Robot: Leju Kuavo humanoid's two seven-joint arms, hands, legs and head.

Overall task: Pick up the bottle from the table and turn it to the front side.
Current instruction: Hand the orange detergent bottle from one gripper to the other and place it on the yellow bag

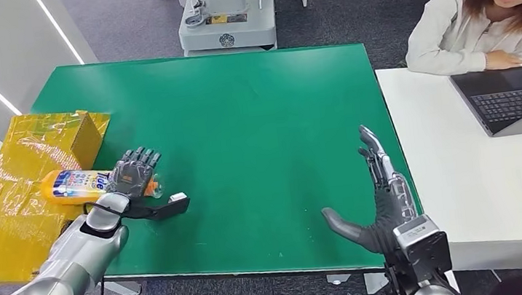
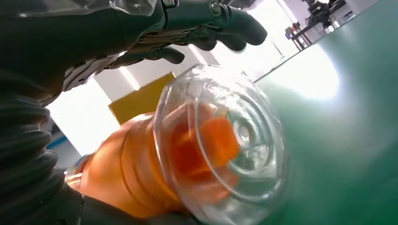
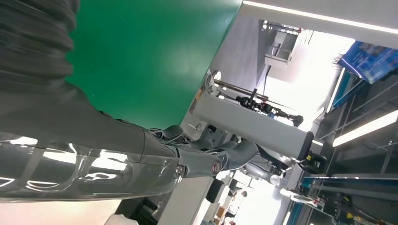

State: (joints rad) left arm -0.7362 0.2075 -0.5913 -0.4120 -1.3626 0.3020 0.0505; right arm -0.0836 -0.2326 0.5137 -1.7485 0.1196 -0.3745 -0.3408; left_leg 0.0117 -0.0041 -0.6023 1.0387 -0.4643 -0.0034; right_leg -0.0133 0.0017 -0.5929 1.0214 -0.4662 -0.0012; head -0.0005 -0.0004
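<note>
Likely an office-lab: laptop (image 1: 513,97), robot rig (image 1: 226,12).

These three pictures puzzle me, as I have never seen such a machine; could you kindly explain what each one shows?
It is a humanoid robot with two silver arms ending in fingered hands. The wide picture looks down from its head onto a green table. Its left hand lies over an orange bottle lying on its side, near a yellow box. Its right hand is held open, holding nothing. The other pictures come from cameras at each wrist: the left one sees the bottle's clear cap close up. A person sits by a laptop.
</note>
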